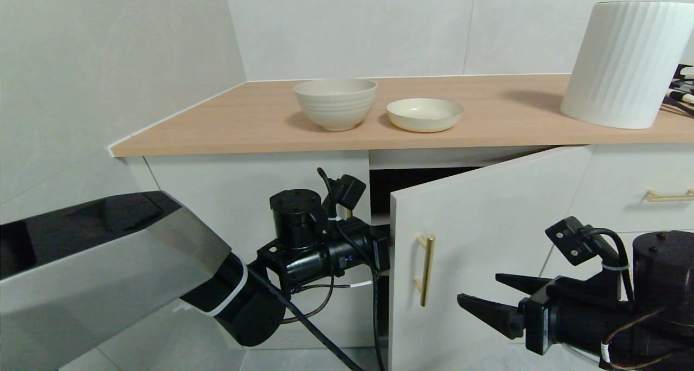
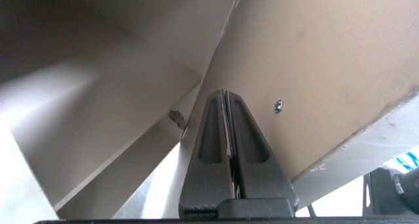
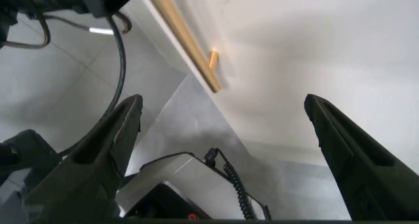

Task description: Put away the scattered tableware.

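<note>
Head view: the bowl (image 1: 335, 103) and the shallow dish (image 1: 424, 114) sit side by side, just apart, on the tabletop (image 1: 217, 127), with a white ribbed container (image 1: 623, 64) off to the right. Below, the cabinet door (image 1: 488, 224) stands ajar, and the right claw (image 1: 480, 288) is spread open near its gold handle (image 1: 425, 270). Left wrist view: the left claw (image 2: 225, 96) is pinched almost closed, right by the door's inner face. Right wrist view: claw wide apart and empty, facing the door front and handle
</note>
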You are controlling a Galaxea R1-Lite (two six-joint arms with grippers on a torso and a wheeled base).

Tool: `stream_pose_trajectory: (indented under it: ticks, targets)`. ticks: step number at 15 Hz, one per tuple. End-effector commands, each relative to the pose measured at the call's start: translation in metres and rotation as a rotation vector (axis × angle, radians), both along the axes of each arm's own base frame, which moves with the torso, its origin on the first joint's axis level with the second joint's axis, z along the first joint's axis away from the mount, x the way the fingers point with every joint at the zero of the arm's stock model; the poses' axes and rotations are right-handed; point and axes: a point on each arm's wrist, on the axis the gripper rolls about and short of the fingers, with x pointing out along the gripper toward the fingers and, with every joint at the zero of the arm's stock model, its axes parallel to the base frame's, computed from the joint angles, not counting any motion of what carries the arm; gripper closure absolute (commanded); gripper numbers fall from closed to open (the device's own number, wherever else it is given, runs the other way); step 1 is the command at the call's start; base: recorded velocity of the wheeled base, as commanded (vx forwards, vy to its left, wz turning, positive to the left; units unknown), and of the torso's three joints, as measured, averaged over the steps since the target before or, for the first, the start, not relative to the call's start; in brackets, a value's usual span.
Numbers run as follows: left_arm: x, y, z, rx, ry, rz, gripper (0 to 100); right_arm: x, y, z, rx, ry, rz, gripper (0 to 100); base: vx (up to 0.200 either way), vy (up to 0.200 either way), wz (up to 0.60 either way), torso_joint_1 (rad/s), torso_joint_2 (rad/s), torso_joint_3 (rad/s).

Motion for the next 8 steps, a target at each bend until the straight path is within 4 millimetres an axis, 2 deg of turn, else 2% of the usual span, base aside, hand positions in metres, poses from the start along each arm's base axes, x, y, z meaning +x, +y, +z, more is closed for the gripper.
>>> stream_pose_trajectory:
  ticks: [1, 6, 8]
  targets:
    - [-0.0015, -0.0015, 0.0015, -0.003, -0.003, -0.005, 100, -0.0018, -0.0007, 0.0015, 0.004, -0.005, 0.003, 0, 0.0, 0.0, 0.0, 0.0, 0.0, 0.0]
    - [-0.0018, -0.0029, 0.0, -0.001, 0.0, -0.01, 100, -0.0025, -0.0007, 0.0006, 0.0, -0.002, 0.005, 0, -0.2, 0.0, 0.0, 0.006, 0.0, 0.005]
    - [-0.0013, -0.004, -0.0017, 0.001, 0.001, -0.013, 100, -0.0025, -0.0007, 0.0, -0.003, -0.002, 0.007, 0, 0.0, 0.0, 0.0, 0.0, 0.0, 0.0]
